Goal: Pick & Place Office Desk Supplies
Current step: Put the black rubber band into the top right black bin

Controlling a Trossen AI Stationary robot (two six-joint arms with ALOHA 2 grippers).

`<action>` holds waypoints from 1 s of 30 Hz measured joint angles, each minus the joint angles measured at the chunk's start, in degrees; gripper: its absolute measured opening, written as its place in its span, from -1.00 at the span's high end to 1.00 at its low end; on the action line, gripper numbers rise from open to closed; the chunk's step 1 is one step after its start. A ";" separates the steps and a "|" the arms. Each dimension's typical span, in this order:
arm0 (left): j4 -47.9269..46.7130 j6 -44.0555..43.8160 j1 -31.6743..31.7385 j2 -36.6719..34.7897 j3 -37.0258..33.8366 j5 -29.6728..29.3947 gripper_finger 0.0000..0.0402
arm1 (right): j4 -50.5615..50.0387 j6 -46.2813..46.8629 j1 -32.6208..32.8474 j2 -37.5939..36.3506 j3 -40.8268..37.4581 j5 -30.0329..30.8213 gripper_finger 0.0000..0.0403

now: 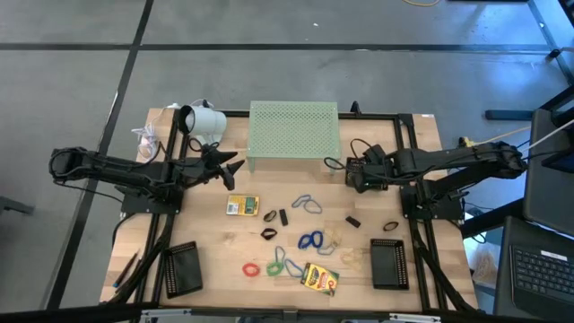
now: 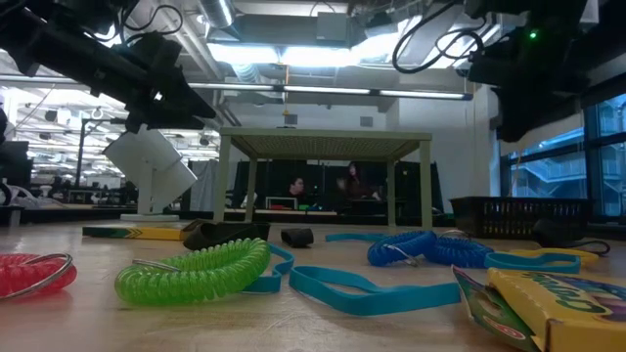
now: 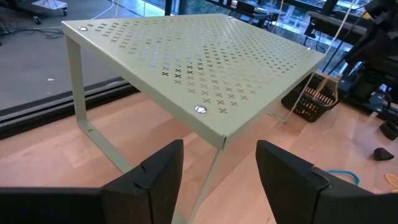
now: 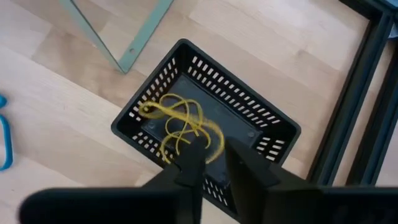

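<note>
My right gripper (image 4: 215, 160) hangs over a small black basket (image 4: 249, 102) beside the pale green stand's right leg, fingers slightly parted, nothing between them. A tangle of yellow rubber bands (image 4: 177, 121) lies inside the basket. My left gripper (image 1: 235, 167) waits open at the stand's left side (image 3: 217, 162). Two crayon boxes (image 1: 242, 205) (image 1: 319, 278), blue loops (image 1: 307, 203), a red loop (image 1: 251, 268), a green coil (image 1: 276, 266), tan bands (image 1: 332, 240) and black clips (image 1: 269, 215) lie flat on the table. My right gripper points down into the basket from above. I cannot tell whether the top strands of the yellow bands (image 4: 208, 138) touch its fingertips; the tangle rests on the basket's floor.
The pale green perforated stand (image 1: 294, 130) stands at the far middle, a white lamp-like object (image 1: 204, 119) to its left. Two flat black trays (image 1: 182, 267) (image 1: 389, 262) sit at the near left and near right. A dark frame runs around the table.
</note>
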 joint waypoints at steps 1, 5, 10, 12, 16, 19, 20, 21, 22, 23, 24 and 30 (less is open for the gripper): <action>-0.01 0.00 0.00 -0.01 0.00 0.00 0.01 | 0.00 0.00 0.00 0.00 0.00 -0.27 0.59; 0.00 0.01 0.00 -0.01 0.00 0.00 0.01 | 0.00 -0.24 -0.01 0.00 0.00 -3.01 0.42; 0.00 0.01 0.00 -0.01 0.00 0.00 0.01 | 1.47 -1.04 0.24 0.00 0.00 -12.37 0.30; 0.00 0.01 0.00 -0.01 0.00 0.00 0.01 | 3.82 -2.34 1.16 0.00 0.00 -15.74 0.30; 0.00 0.01 0.01 -0.01 0.00 0.00 0.01 | 12.80 -5.24 4.17 0.00 0.00 -16.10 0.33; 0.00 0.01 0.00 -0.01 0.00 0.00 0.01 | 18.05 -7.41 6.93 0.45 0.00 -16.25 0.36; 0.00 0.01 0.00 -0.01 0.00 0.00 0.01 | 18.80 -7.80 7.96 0.85 0.00 -16.24 0.37; 0.00 0.01 0.00 -0.01 0.00 0.00 0.01 | 19.06 -8.24 9.09 1.38 0.00 -15.99 0.37; 0.00 0.01 0.00 0.03 0.00 0.00 0.01 | 19.16 -8.64 10.09 2.06 0.00 -15.34 0.38; 0.00 0.01 0.00 0.16 0.00 0.00 0.01 | 19.26 -8.77 11.05 2.96 0.00 -14.44 0.38; -0.04 0.00 0.00 0.29 0.00 0.00 0.01 | 19.26 -8.79 12.02 4.04 0.00 -13.75 0.39; -0.02 -0.81 0.00 1.97 -0.04 0.01 0.01 | 20.08 -8.83 16.67 11.31 -0.02 -13.01 0.39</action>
